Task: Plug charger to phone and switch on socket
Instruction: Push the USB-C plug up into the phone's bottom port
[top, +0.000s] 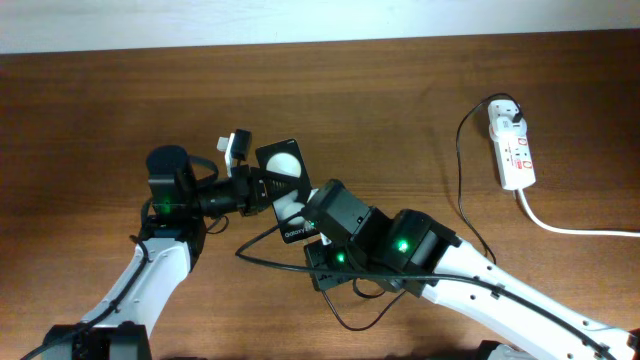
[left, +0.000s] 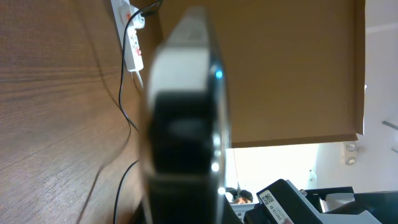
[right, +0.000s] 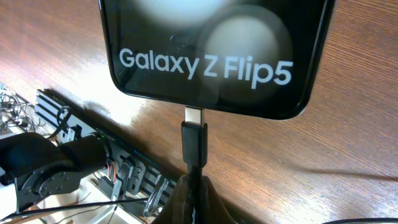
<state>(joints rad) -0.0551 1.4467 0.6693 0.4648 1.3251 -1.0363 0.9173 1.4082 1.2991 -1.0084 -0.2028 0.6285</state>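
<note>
The left jaws are clamped on the side of the phone (top: 283, 182), its face up towards the overhead camera. It's lifted well clear of the worktop (top: 400, 70). The right jaws sit just below the phone's bottom edge, pressed together on the connector end of the charger (right: 194, 144).

The right wrist view is the useful one here. You can read "Galaxy Z Flip5" on the phone, and the silver tip meets the port in the middle of that edge (how deep it sits, I can't tell). In the overhead view that joint is hidden under the right arm (top: 420, 250).

The overhead view does show the socket (top: 512, 150), well apart from both sets of jaws, out past the right arm. The black plug (top: 511, 120) sits in its far end, and the thick white cord (top: 575, 230) trails off. The switches are too small to read.

The left wrist view is mostly one big blurry lump right up close, with the socket tiny in the top corner.
</note>
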